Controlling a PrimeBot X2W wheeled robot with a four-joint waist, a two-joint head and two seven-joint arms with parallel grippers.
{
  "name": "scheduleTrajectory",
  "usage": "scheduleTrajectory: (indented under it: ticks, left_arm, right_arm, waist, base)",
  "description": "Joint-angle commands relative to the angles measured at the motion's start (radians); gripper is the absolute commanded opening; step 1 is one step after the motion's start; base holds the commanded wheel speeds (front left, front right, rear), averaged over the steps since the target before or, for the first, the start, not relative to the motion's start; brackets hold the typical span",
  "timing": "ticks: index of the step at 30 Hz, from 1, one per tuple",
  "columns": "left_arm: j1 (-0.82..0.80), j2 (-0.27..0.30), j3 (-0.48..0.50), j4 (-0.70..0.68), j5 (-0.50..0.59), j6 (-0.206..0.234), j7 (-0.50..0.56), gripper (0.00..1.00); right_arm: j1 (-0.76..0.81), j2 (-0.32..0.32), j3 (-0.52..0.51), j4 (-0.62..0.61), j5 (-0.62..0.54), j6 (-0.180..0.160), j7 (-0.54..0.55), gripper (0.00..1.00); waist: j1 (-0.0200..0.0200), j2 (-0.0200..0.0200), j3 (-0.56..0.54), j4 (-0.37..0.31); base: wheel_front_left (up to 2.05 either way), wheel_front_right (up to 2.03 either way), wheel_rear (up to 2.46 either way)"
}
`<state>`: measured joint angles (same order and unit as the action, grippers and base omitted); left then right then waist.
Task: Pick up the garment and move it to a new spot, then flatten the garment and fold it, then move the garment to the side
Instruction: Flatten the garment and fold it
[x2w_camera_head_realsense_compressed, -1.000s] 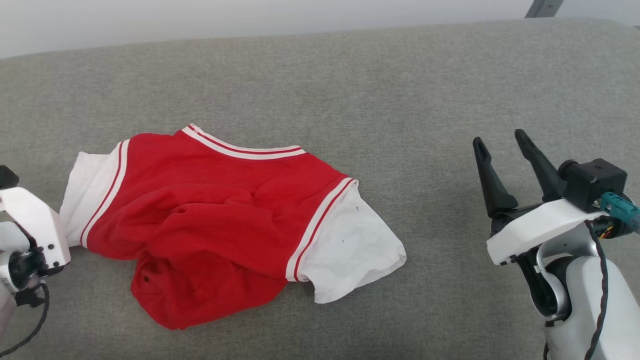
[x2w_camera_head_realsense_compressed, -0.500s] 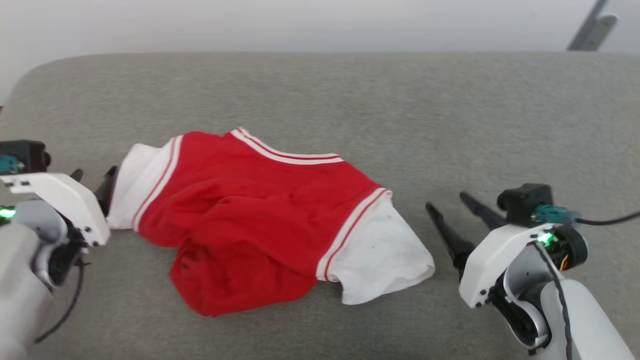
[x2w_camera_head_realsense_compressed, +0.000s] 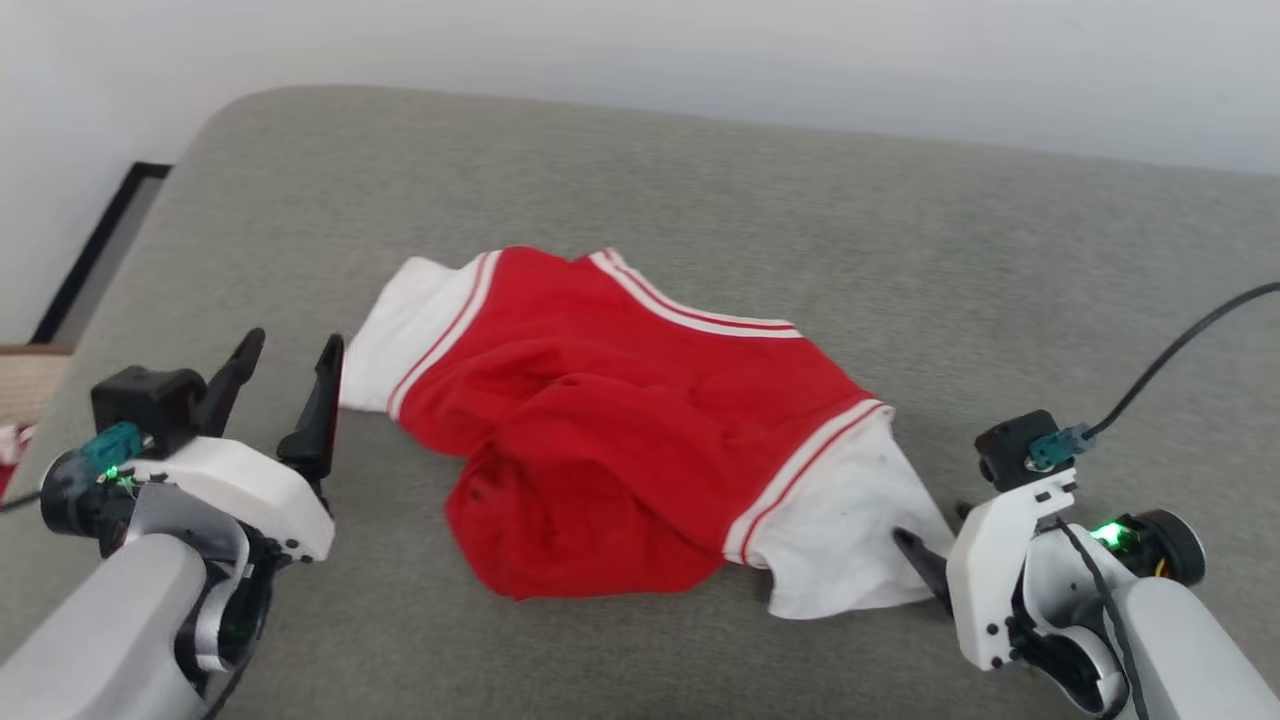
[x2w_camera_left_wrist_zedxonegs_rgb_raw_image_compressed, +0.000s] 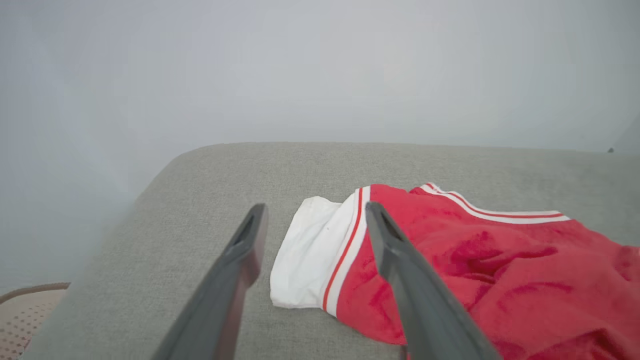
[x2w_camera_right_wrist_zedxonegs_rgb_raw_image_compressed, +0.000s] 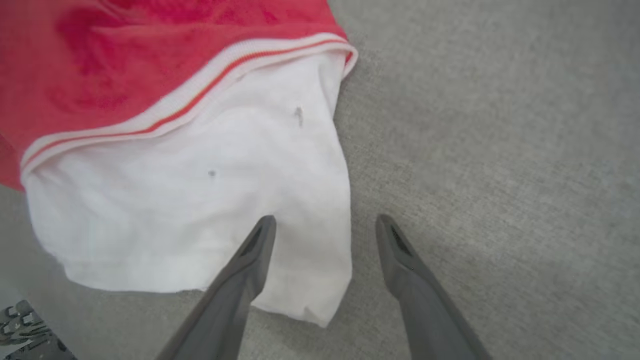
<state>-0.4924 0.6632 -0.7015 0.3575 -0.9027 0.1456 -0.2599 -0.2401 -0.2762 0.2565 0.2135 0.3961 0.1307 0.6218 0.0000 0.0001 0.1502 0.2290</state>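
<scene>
Right wrist view: the right gripper (x2w_camera_right_wrist_zedxonegs_rgb_raw_image_compressed: 326, 220) is spread wide and empty, one finger over the white sleeve's hem, the other over bare cushion; whether it touches, I cannot tell. In the head view its white housing hides most of both fingers. The left gripper (x2w_camera_head_realsense_compressed: 295, 340), also wide and empty, sits just beside the opposite sleeve. The garment (x2w_camera_head_realsense_compressed: 620, 430) lies crumpled on a grey woven cushion (x2w_camera_head_realsense_compressed: 700, 180): soft red jersey, striped ribbed trim, lower body bunched. Close up, the right sleeve shows small dark specks.

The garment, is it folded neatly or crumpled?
Crumpled, not folded: the garment lies bunched on the grey cushion, its red body heaped in wrinkles.
</scene>
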Motion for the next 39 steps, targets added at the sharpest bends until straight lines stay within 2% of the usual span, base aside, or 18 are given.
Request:
scheduleTrajectory:
  ticks: [1, 4, 6, 14, 15, 16, 17, 23, 28, 34, 39]
  left_arm:
    - [0.054, -0.020, 0.066, -0.070, 0.048, 0.024, -0.006, 1.00]
    - [0.147, -0.060, 0.159, -0.162, 0.122, 0.048, -0.006, 1.00]
    - [0.205, -0.087, 0.219, -0.206, 0.171, 0.049, -0.006, 1.00]
    - [0.369, -0.202, 0.401, -0.294, 0.327, 0.011, -0.006, 1.00]
    - [0.389, -0.228, 0.426, -0.308, 0.342, 0.005, -0.006, 1.00]
    - [0.411, -0.246, 0.450, -0.320, 0.367, -0.002, -0.006, 1.00]
    - [0.431, -0.264, 0.475, -0.328, 0.389, -0.010, -0.006, 1.00]
    - [0.516, -0.376, 0.593, -0.348, 0.464, -0.086, -0.006, 1.00]
    - [0.550, -0.450, 0.677, -0.356, 0.522, -0.152, -0.006, 1.00]
    - [0.557, -0.523, 0.753, -0.359, 0.572, -0.219, -0.006, 1.00]
    - [0.547, -0.559, 0.783, -0.355, 0.599, -0.250, -0.006, 1.00]
  right_arm:
    - [-0.012, -0.008, 0.006, 0.019, -0.009, 0.000, 0.034, 1.00]
    - [-0.015, -0.016, 0.011, 0.054, -0.016, 0.000, 0.071, 1.00]
    - [-0.017, -0.017, 0.024, 0.079, -0.014, 0.000, 0.091, 1.00]
    - [-0.025, -0.010, 0.072, 0.143, 0.010, 0.002, 0.132, 1.00]
    - [-0.027, -0.013, 0.080, 0.145, 0.015, 0.003, 0.130, 0.54]
    - [-0.031, -0.017, 0.090, 0.146, 0.018, 0.003, 0.126, 0.18]
    - [-0.037, -0.022, 0.098, 0.147, 0.023, 0.003, 0.126, 0.00]
    - [-0.065, -0.072, 0.116, 0.102, 0.082, 0.002, 0.154, 0.00]
    - [-0.074, -0.146, 0.087, 0.022, 0.121, 0.000, 0.191, 0.00]
    - [-0.050, -0.249, -0.013, -0.043, 0.138, 0.000, 0.236, 0.00]
    - [-0.032, -0.328, -0.115, -0.022, 0.136, 0.000, 0.255, 0.00]
  waist:
    - [0.0000, -0.0001, -0.001, 0.033]
    - [0.0000, -0.0001, -0.002, 0.058]
    - [0.0000, -0.0001, -0.004, 0.072]
    - [0.0000, -0.0001, -0.007, 0.098]
    - [0.0000, -0.0001, -0.009, 0.099]
    - [0.0000, -0.0001, -0.010, 0.100]
    - [0.0000, -0.0001, -0.010, 0.100]
    - [0.0000, -0.0001, -0.019, 0.096]
    - [0.0000, -0.0001, -0.021, 0.082]
    - [0.0000, -0.0001, -0.012, 0.057]
    - [0.0000, -0.0001, -0.001, 0.047]
  base:
    - [0.00, 0.00, 0.00]
    - [0.00, 0.00, 0.00]
    - [0.00, 0.00, 0.00]
    - [0.00, 0.00, 0.00]
    - [0.00, 0.00, 0.00]
    - [0.00, 0.00, 0.00]
    - [0.00, 0.00, 0.00]
    - [0.00, 0.00, 0.00]
    - [0.00, 0.00, 0.00]
    - [0.00, 0.00, 0.00]
    - [0.00, 0.00, 0.00]
